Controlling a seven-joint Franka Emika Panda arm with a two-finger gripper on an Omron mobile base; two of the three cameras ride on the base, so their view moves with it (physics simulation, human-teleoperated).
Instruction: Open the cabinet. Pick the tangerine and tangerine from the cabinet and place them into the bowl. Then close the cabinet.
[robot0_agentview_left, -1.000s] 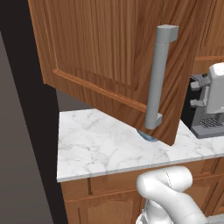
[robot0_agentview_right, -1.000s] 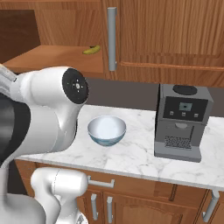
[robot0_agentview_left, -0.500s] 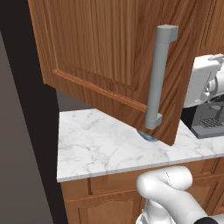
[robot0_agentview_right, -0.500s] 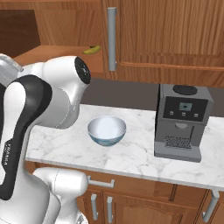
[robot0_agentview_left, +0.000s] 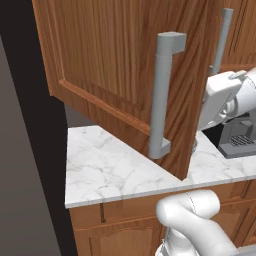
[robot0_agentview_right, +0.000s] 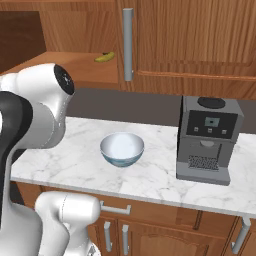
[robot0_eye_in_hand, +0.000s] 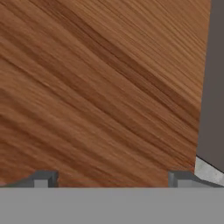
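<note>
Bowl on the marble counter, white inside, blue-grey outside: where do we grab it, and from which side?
Pinch the round ceramic bowl at its rim from straight above, one finger inside, one outside: it stands upright and empty. Probably take the edge away from the grey coffee machine.

Cabinet: reddish-brown wood, left door swung open over counter, grey bar handle upright on it. Bowl: white inside, blue-grey outside, seated upright on marble counter, nothing seen inside.
</note>
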